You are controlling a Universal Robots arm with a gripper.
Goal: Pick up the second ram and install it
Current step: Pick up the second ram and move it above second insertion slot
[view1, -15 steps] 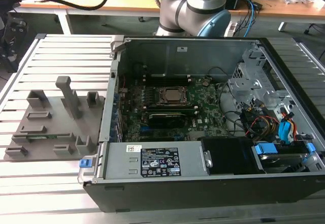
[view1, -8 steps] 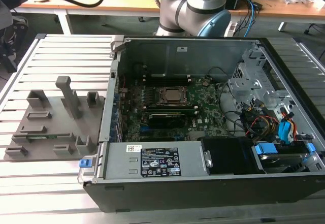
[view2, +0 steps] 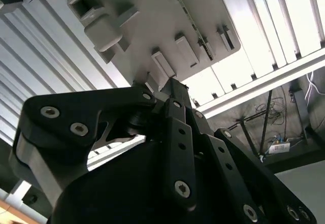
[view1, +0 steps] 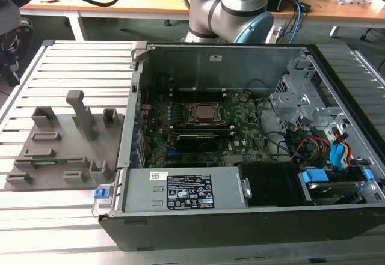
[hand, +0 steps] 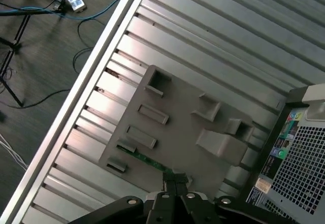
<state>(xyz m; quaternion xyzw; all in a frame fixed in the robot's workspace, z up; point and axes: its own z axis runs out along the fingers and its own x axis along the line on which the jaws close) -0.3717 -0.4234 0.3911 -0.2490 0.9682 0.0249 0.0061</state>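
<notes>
Above the tray, the end effector hangs with its tips drawn together, or very nearly so, and nothing between them. Both wrist views show its links converging to a single point.

Just past those tips in the first wrist view lies the ram, a thin green stick standing on edge in slotted holders along one long edge of the tray, untouched. One end of it sits close to the tips in that picture. Its long axis runs away from them along the tray's edge, toward the outer rail of the bench. By my reading the ram is below and slightly ahead, with the tips standing over its end rather than its middle. They are well above it.

In the exterior view the ram lies lengthwise along the tray's near edge. It is to the exterior view's left of the open case and well apart from the board inside. The pick-up has not begun, judging by how the stick rests in its seat.
</notes>
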